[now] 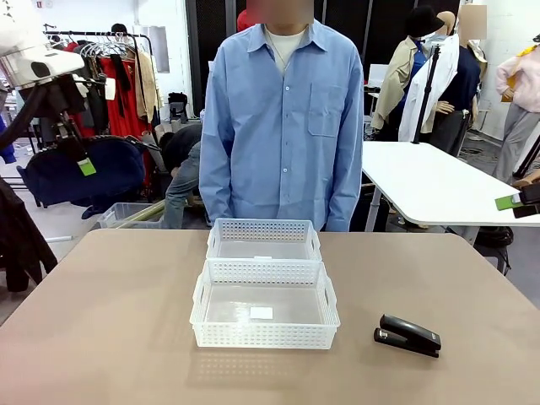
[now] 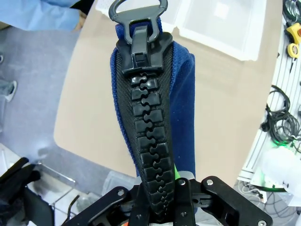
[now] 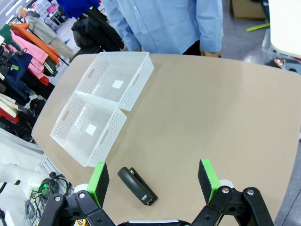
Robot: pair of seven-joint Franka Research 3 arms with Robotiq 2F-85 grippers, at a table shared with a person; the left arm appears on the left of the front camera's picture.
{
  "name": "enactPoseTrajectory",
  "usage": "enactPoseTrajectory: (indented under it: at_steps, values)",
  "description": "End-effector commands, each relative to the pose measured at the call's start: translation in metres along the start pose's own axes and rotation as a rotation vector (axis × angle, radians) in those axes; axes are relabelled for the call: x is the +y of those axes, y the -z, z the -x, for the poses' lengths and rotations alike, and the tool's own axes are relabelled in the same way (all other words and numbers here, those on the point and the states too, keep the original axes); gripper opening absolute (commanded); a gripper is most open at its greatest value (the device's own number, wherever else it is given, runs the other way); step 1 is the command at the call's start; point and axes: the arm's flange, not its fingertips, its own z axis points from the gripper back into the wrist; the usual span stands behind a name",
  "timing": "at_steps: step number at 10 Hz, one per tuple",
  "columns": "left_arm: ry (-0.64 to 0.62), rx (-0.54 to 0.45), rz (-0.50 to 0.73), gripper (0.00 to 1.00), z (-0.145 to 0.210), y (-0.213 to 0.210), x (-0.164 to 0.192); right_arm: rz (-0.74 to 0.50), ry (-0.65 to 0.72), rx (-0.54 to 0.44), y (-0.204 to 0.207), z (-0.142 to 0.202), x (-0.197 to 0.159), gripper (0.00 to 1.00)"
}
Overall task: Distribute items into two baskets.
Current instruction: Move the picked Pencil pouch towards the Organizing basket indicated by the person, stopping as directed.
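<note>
- The left jaws were clamped shut on the black zipper of the navy-blue pouch (image 2: 184,108), holding it up at the left side of the desk (image 1: 101,337).
- The right jaws stood wide apart, gripping nothing, raised off to the right of the black stapler (image 3: 137,186), which lay on the desk to the right of the near basket.
- Two white lattice baskets sat touching mid-desk, the wider handled basket (image 1: 264,314) near and the smaller basket (image 1: 263,240) far, each with just a white sticker on its floor.

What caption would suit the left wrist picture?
Left gripper clamps a navy zippered pouch aloft, with the table and white baskets beyond.
</note>
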Motion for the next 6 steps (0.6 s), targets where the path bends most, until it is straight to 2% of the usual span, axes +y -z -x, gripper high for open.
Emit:
enactPoseTrajectory:
  at_steps: [1, 6]
  values:
    - [-0.001, 0.000, -0.008, 0.00, 0.0006, -0.0030, 0.0020, -0.021, -0.003, -0.030, 0.0014, -0.0011, -0.0010, 1.00]
    - [-0.001, 0.000, -0.008, 0.00, 0.0006, -0.0030, 0.0020, -0.021, -0.003, -0.030, 0.0014, -0.0011, -0.0010, 1.00]
